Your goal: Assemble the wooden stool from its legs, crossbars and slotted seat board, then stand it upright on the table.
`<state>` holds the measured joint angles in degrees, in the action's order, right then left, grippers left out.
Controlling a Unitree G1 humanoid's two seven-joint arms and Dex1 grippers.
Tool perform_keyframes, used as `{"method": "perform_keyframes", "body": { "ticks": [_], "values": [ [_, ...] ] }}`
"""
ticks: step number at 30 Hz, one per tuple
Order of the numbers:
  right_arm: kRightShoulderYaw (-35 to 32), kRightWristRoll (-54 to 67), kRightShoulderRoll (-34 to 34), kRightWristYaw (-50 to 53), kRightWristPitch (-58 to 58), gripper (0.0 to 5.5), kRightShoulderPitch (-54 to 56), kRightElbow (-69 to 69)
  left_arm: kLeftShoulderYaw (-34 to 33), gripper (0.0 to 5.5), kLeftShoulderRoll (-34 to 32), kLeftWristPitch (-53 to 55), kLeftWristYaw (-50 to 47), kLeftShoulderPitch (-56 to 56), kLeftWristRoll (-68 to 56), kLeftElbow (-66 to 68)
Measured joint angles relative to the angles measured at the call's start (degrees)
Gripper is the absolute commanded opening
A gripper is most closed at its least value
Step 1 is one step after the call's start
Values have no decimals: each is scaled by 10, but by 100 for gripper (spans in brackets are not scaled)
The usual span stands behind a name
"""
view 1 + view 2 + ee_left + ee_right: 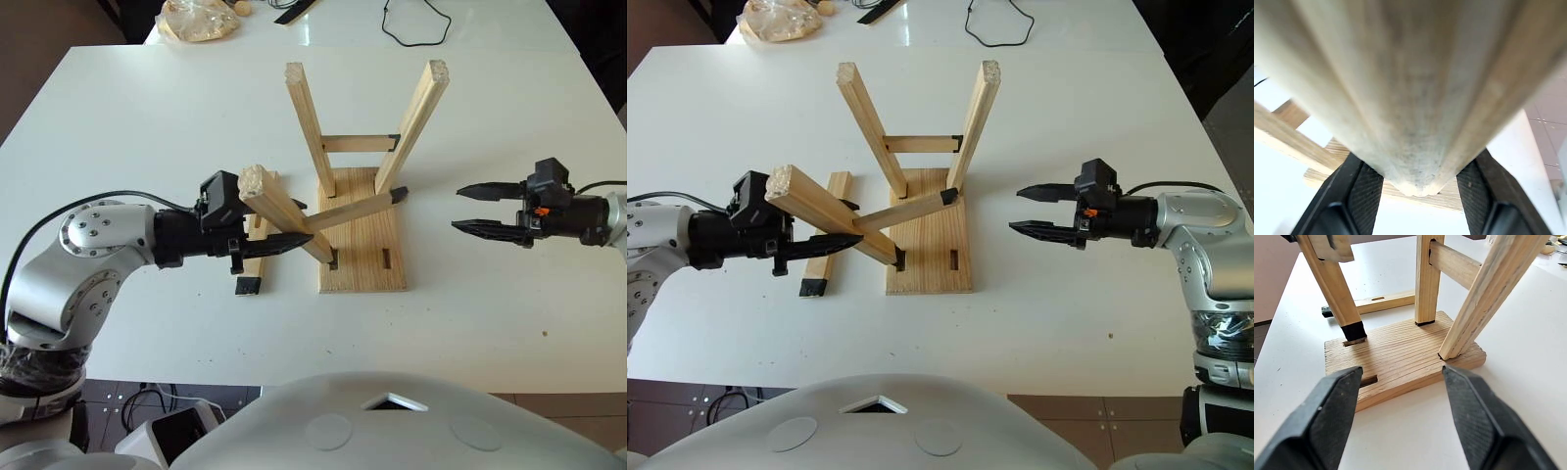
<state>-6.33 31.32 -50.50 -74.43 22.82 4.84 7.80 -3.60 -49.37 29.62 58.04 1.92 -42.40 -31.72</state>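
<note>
The slotted seat board point(364, 245) lies flat on the white table. Two legs point(312, 127) point(413, 122) stand in its far slots, joined by a crossbar point(358, 143). A third leg point(279, 211) leans steeply, its foot at the near left slot point(334, 260), and my left gripper point(286, 243) is shut on it; its fingers point(1365, 195) press both sides. A crossbar point(361, 207) runs from this leg towards the far right leg. My right gripper point(480, 208) hovers open to the right of the board point(1400, 357). The near right slot point(387, 258) is empty.
A loose wooden piece point(259, 257) with a black end lies on the table left of the board, under the left gripper. A plastic bag point(201, 20) and a black cable point(416, 24) lie on the second table behind.
</note>
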Motion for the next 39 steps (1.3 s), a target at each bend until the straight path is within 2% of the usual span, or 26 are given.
{"method": "perform_keyframes", "body": {
  "ticks": [9,30,39],
  "values": [
    [13,-1,2,5,0,301,4,6,30,204,21,-23,12,13,20,6],
    [19,-3,4,19,0,301,8,11,44,204,-21,-78,98,22,52,35],
    [41,-11,6,9,-1,301,32,1,90,204,-15,-80,93,41,76,48]
  ]
}}
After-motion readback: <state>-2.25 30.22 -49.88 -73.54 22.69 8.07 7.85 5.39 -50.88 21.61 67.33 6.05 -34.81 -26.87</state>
